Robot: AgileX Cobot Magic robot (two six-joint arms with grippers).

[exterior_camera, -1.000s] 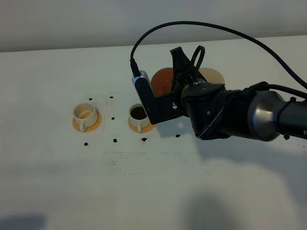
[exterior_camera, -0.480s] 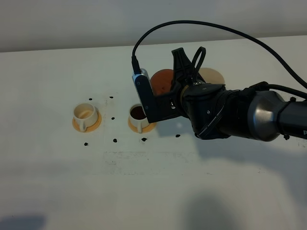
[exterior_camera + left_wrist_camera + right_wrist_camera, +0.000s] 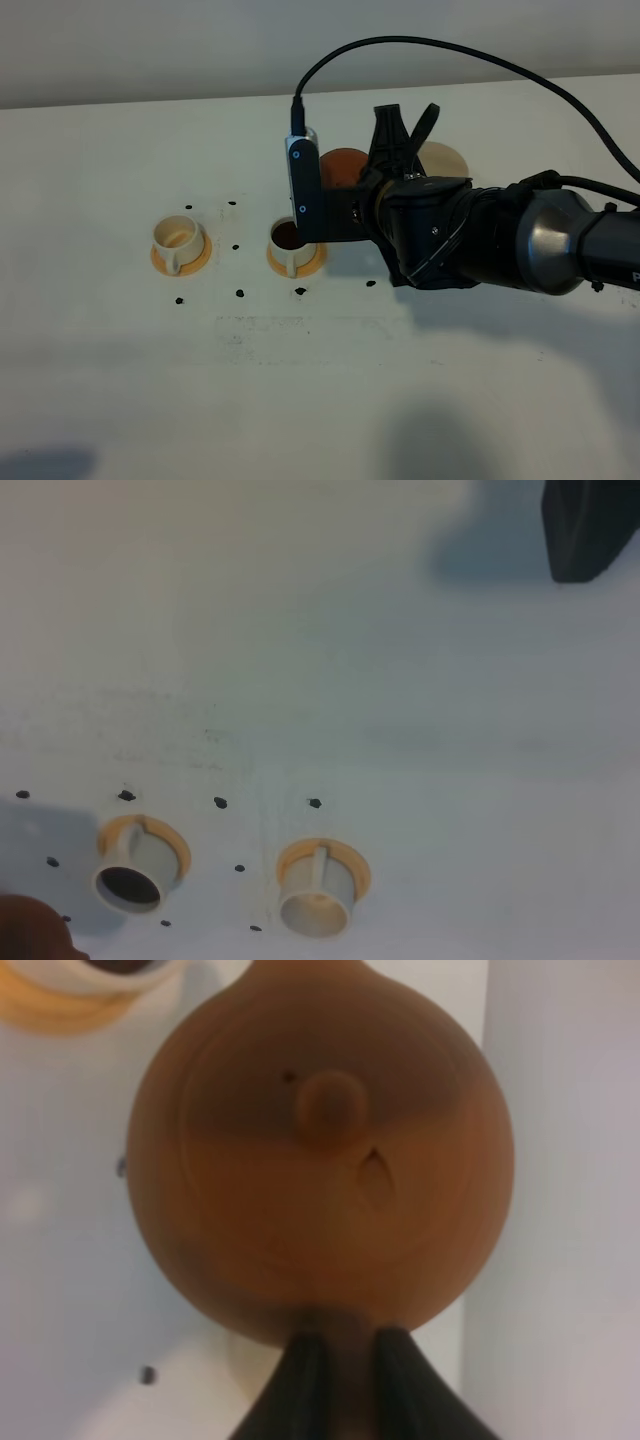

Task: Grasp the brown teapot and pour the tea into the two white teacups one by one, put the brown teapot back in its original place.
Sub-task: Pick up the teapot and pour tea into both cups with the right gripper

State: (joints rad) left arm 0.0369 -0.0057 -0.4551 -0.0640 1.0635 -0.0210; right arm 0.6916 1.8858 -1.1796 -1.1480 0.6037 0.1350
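Teapot [image 3: 343, 166] levelled back since earlier frame, handle clenched in right claw [image 3: 340, 1345]; filled cup [image 3: 290, 238] done, empty cup [image 3: 177, 236] judged next, needing sideways carry; left claw [image 3: 590, 525] state untellable.

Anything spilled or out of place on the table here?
Small dark specks dot the table around the filled cup and the empty cup; tea drips or marks, I cannot tell. Both sit upright on saucers.

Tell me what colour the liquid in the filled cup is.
The tea is dark brown, nearly black; clearest in the exterior high view.
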